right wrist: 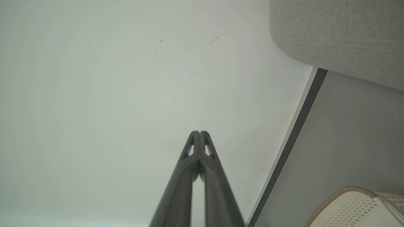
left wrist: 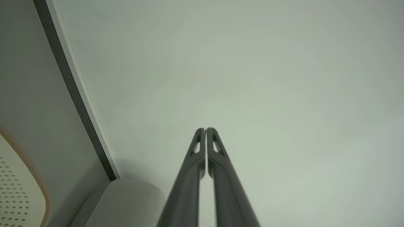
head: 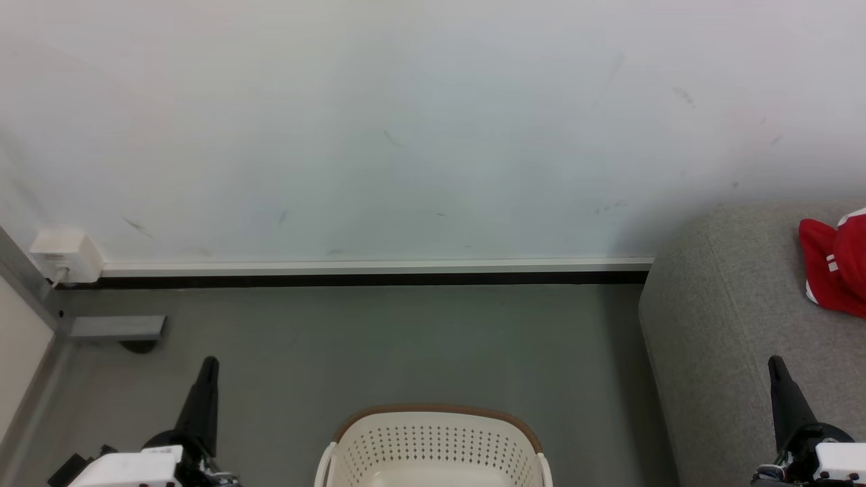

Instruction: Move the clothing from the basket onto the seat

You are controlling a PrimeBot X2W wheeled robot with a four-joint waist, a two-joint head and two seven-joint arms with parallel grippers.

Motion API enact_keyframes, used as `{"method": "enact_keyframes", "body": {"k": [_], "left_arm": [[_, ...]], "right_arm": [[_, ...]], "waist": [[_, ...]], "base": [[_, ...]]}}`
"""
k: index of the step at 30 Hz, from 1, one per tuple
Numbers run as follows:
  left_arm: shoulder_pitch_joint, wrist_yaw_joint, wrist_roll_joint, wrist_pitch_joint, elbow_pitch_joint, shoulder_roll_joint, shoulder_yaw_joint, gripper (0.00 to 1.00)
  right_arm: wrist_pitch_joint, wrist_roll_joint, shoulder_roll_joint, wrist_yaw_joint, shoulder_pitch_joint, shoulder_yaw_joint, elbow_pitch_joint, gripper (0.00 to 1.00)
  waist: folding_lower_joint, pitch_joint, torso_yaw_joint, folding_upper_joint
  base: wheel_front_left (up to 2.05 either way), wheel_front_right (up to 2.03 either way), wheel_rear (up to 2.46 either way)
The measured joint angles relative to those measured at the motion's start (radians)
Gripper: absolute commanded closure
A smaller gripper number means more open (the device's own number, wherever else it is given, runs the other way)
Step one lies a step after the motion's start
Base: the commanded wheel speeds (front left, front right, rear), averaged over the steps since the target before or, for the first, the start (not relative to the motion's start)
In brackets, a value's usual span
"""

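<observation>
The red clothing (head: 839, 267) with white panels lies on the grey seat (head: 731, 325) at the far right edge of the head view. The cream basket (head: 436, 446) with its brown rim stands on the floor at bottom centre; its visible inside holds nothing. My left gripper (head: 210, 362) points up at the lower left, shut, with nothing between its fingers (left wrist: 205, 130). My right gripper (head: 775, 360) rises at the lower right in front of the seat, also shut and holding nothing (right wrist: 199, 132). Both wrist views face the pale wall, with the basket rim (left wrist: 31, 164) (right wrist: 341, 192) at their edges.
A pale wall (head: 406, 135) with a white and black skirting strip (head: 372, 274) runs behind the grey floor (head: 406, 338). A white socket box (head: 64, 257) sits low on the wall at left, beside a grey metal foot (head: 115, 328).
</observation>
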Motion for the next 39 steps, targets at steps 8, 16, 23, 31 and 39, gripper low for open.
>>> {"method": "enact_keyframes", "body": {"k": [8, 16, 23, 31, 39], "left_arm": [[0.000, 0.000, 0.000, 0.000, 0.000, 0.000, 0.000, 1.00], [0.000, 0.000, 0.000, 0.000, 0.000, 0.000, 0.000, 1.00], [0.000, 0.000, 0.000, 0.000, 0.000, 0.000, 0.000, 1.00], [0.000, 0.000, 0.000, 0.000, 0.000, 0.000, 0.000, 1.00], [0.000, 0.000, 0.000, 0.000, 0.000, 0.000, 0.000, 1.00]], "right_arm": [[0.000, 0.000, 0.000, 0.000, 0.000, 0.000, 0.000, 1.00], [0.000, 0.000, 0.000, 0.000, 0.000, 0.000, 0.000, 1.00], [0.000, 0.000, 0.000, 0.000, 0.000, 0.000, 0.000, 1.00], [0.000, 0.000, 0.000, 0.000, 0.000, 0.000, 0.000, 1.00], [0.000, 0.000, 0.000, 0.000, 0.000, 0.000, 0.000, 1.00]], "waist": [[0.0000, 0.000, 0.000, 0.0000], [0.0000, 0.000, 0.000, 0.0000], [0.0000, 0.000, 0.000, 0.0000], [0.0000, 0.000, 0.000, 0.0000], [0.0000, 0.000, 0.000, 0.0000]], "base": [[0.00, 0.00, 0.00], [0.00, 0.00, 0.00], [0.00, 0.00, 0.00], [0.00, 0.00, 0.00], [0.00, 0.00, 0.00]]}}
